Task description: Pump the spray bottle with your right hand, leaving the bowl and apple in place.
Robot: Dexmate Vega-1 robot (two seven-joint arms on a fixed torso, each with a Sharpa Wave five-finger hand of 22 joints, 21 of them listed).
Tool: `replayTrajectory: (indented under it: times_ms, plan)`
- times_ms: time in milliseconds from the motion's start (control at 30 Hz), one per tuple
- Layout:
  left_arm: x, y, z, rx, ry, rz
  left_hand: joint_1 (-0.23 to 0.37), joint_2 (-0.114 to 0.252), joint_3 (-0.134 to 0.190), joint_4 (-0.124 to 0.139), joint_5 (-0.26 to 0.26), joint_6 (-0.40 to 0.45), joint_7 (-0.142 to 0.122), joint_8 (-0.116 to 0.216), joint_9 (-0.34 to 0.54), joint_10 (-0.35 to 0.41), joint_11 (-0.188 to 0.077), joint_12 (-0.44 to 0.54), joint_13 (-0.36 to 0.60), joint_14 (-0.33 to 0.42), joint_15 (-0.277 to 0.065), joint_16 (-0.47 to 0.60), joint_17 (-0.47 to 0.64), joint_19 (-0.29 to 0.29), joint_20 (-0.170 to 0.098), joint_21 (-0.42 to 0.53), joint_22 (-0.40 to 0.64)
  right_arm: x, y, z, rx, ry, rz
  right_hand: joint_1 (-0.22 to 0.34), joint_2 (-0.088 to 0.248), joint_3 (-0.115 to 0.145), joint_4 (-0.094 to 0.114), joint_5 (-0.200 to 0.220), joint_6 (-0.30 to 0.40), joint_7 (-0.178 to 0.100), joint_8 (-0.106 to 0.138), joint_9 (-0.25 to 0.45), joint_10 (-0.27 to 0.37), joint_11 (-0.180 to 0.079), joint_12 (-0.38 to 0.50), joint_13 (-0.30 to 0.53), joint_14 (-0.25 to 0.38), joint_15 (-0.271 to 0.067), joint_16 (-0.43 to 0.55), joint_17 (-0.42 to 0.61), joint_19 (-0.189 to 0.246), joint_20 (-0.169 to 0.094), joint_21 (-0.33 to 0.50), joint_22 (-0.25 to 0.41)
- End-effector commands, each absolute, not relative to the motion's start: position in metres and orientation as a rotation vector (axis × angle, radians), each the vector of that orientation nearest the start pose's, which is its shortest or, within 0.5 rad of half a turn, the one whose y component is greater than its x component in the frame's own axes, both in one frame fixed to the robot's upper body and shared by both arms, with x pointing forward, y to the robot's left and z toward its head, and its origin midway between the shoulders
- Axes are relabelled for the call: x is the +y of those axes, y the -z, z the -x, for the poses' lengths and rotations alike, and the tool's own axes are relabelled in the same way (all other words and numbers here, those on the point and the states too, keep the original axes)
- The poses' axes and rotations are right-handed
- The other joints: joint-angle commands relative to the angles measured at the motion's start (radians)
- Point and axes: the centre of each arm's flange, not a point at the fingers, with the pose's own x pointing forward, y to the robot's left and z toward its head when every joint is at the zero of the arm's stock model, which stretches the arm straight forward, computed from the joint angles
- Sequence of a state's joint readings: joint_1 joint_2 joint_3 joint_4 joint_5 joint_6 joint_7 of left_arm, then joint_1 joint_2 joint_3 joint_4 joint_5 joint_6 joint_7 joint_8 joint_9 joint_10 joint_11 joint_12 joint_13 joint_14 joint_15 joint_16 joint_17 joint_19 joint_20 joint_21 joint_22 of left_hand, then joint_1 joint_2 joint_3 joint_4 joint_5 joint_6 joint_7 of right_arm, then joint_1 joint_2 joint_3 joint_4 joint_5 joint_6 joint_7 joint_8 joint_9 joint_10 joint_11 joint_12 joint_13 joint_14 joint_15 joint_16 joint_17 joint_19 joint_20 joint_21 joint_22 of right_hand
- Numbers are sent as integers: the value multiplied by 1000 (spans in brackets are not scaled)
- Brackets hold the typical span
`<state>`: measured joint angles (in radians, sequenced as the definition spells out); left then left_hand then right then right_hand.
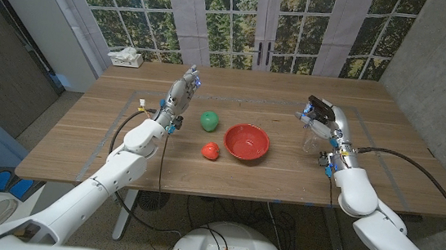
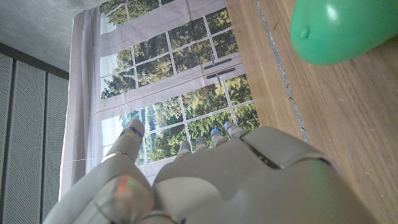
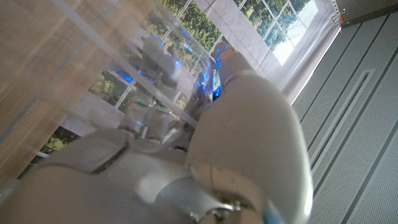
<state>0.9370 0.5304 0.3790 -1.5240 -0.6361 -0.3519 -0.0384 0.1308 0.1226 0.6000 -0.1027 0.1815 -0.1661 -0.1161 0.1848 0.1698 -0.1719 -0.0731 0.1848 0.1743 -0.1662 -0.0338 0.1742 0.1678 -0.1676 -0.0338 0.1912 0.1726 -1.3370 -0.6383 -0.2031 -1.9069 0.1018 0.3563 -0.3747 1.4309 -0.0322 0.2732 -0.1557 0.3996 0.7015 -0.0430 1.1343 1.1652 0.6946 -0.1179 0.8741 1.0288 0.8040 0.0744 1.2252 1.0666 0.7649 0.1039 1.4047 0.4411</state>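
Observation:
A clear spray bottle [image 1: 313,139] with a black head stands at the table's right side. My right hand [image 1: 331,122] is wrapped around it, with fingers at the head. In the right wrist view the clear bottle wall [image 3: 81,68] sits right against my right hand [image 3: 249,124]. A red bowl [image 1: 247,142] sits mid-table, well left of the bottle. A green apple [image 1: 209,120] lies left of the bowl, and the left wrist view shows this apple [image 2: 336,28] too. My left hand [image 1: 182,92] is raised left of the apple, fingers straight and holding nothing; the left wrist view shows its palm side.
A small red fruit [image 1: 211,150] lies in front of the apple, next to the bowl. A white tissue box [image 1: 125,56] stands at the table's far left corner. Thin tape lines [image 1: 140,101] mark the tabletop. Windows stand behind the far edge.

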Motion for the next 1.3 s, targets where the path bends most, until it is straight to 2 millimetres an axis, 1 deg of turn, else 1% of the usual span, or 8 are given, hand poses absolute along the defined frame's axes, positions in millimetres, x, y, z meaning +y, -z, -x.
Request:
replayTrajectory:
  times_ms: [33, 67, 867, 933, 1033, 1133, 1233, 1300]
  plan:
    - [244, 11, -598, -744, 341, 49, 4, 30, 1, -2, -2, 4, -5, 2, 3, -107, -5, 4, 2, -162, -88, 4, 1, -36, -99, 4, 3, -252, 42, -486, -863, -118, 428, 62, 58, -2, -2, 3, 3, 4, 1, -4, -7, -1, 10, 3, 166, -283, 364, 190, 227, -329, 3, 56]
    - [245, 11, -598, -744, 340, 48, 4, 30, 1, -2, -2, 4, -4, 2, 3, -107, -5, 4, 2, -162, -88, 4, 1, -36, -99, 4, 3, -251, 41, -486, -859, -128, 436, 63, 59, -2, -2, 2, 0, 6, 8, 8, -7, 1, 10, 1, 166, -283, 364, 189, 227, -329, 3, 57]
    - [255, 21, -593, -749, 327, 67, 3, 32, -3, -4, -2, 6, -5, 2, 3, -106, -5, 4, 2, -162, -86, 3, 1, -35, -99, 4, 3, -222, 19, -489, -759, -302, 598, 68, 59, -8, -3, 1, -2, 7, 9, 2, -12, 6, 17, 6, 164, -283, 365, 190, 224, -329, 4, 57]
    - [256, 21, -593, -749, 327, 68, 3, 32, -3, -4, -2, 7, -5, 2, 3, -107, -4, 3, 2, -162, -86, 3, 1, -35, -98, 4, 3, -219, 18, -490, -749, -316, 616, 69, 60, -10, -3, 1, -7, 7, 17, 16, -12, 7, 17, 6, 165, -283, 365, 189, 223, -329, 5, 57]
    - [256, 22, -594, -748, 328, 70, 3, 32, -4, -4, -2, 7, -6, 2, 3, -107, -5, 3, 2, -163, -86, 3, 1, -34, -98, 4, 3, -214, 15, -491, -732, -336, 644, 69, 61, -11, -3, 1, -3, 8, 10, 0, -11, 6, 18, 4, 163, -283, 365, 189, 223, -329, 6, 56]
    - [257, 22, -595, -746, 328, 71, 3, 32, -4, -4, -2, 7, -6, 2, 3, -107, -5, 3, 2, -162, -86, 3, 1, -34, -98, 4, 3, -212, 12, -491, -722, -345, 663, 71, 61, -13, -3, 1, -8, 7, 19, 13, -12, 6, 20, 5, 163, -283, 365, 190, 221, -329, 6, 56]
    - [257, 22, -595, -746, 329, 70, 3, 32, -5, -5, -2, 8, -6, 2, 3, -107, -5, 3, 2, -162, -86, 3, 1, -34, -98, 4, 3, -210, 10, -492, -711, -349, 683, 71, 62, -14, -3, 0, -5, 8, 11, -1, -11, 9, 20, 3, 163, -283, 366, 190, 222, -329, 7, 55]
    - [257, 22, -596, -746, 331, 73, 3, 32, -5, -5, -2, 7, -6, 2, 3, -107, -6, 3, 2, -162, -87, 3, 1, -34, -98, 4, 3, -208, 9, -492, -705, -354, 695, 72, 62, -14, -3, 0, -9, 8, 18, 11, -16, 6, 19, 3, 162, -283, 365, 189, 221, -329, 7, 54]
